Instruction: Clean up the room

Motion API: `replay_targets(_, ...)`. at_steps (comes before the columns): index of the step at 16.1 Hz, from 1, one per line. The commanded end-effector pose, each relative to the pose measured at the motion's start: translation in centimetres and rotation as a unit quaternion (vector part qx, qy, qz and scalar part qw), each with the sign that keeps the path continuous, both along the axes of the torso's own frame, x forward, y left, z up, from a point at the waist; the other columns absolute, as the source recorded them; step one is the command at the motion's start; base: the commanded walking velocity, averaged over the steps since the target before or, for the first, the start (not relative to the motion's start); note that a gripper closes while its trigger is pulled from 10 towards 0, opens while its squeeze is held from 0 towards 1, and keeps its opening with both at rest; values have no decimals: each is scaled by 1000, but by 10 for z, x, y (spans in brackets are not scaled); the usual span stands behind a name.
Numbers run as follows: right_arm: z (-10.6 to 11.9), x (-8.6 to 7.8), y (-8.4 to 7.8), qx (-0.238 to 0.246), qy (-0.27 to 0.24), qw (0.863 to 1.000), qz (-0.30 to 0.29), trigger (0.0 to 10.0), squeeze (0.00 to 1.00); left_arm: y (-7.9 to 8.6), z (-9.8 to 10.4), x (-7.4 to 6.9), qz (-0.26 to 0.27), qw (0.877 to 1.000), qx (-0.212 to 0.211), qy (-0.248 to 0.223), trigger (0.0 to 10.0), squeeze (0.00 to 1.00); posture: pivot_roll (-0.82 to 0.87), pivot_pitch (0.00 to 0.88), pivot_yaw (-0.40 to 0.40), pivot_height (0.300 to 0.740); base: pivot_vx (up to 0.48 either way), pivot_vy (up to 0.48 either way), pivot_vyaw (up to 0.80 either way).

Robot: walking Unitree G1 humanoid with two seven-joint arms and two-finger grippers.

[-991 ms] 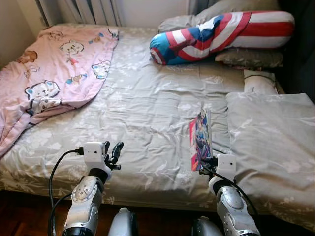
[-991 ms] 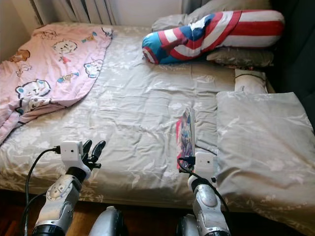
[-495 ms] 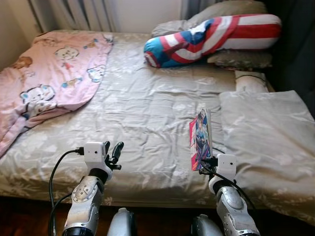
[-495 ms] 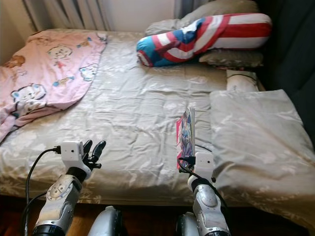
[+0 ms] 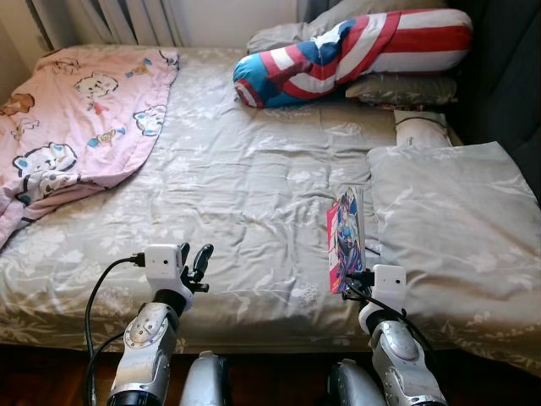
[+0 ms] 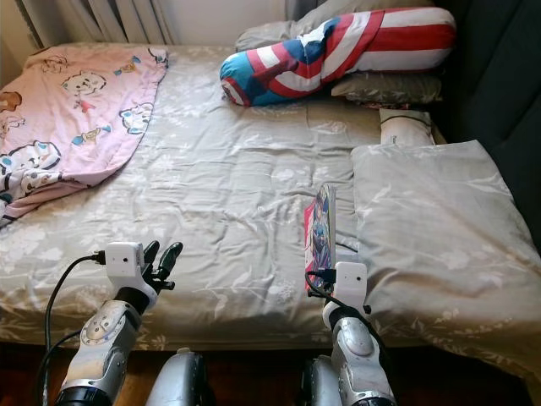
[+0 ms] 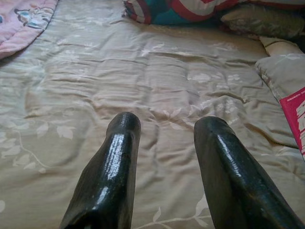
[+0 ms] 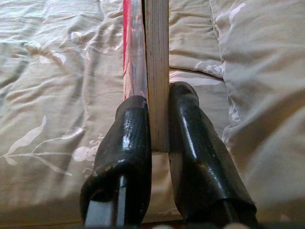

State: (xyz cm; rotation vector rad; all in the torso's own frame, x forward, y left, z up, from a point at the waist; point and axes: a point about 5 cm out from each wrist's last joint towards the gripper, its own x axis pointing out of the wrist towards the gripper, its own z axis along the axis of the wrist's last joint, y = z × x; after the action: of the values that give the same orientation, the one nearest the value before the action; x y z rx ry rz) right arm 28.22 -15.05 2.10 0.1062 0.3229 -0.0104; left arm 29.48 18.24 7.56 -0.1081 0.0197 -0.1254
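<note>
A bed (image 5: 254,169) spans the scene ahead of the robot. A blanket (image 5: 76,118) lies on its far left part. A bolster (image 5: 355,51) lies across the far right, with pillows (image 5: 406,89) behind and beneath it. A large pillow (image 5: 456,220) lies on the near right. A book (image 5: 346,237) stands on edge just left of that pillow, held in the right gripper (image 8: 159,119). The left gripper (image 5: 196,262) sits over the near left edge.
</note>
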Motion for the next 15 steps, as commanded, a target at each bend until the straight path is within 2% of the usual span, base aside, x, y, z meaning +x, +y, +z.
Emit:
replay_targets(1,8,2,2,-1,-27,1000,9,10000,0,2,-1,-1,1,1000,3,5,10000,0,18,117,-4,624,0,0,0)
replay_targets(4,9,2,8,-6,-34,999,37,10000,0,2,-1,-1,3,1000,-1,8,10000,0,18,119,-3,624,0,0,0)
replay_targets(7,10,1,14,-15,-42,997,64,10000,0,2,-1,-1,2,1000,-1,9,10000,0,19,120,-2,624,0,0,748)
replay_targets(15,9,0,9,-5,-39,998,43,10000,0,2,0,0,-3,1000,1,11,10000,0,18,120,3,624,0,0,0)
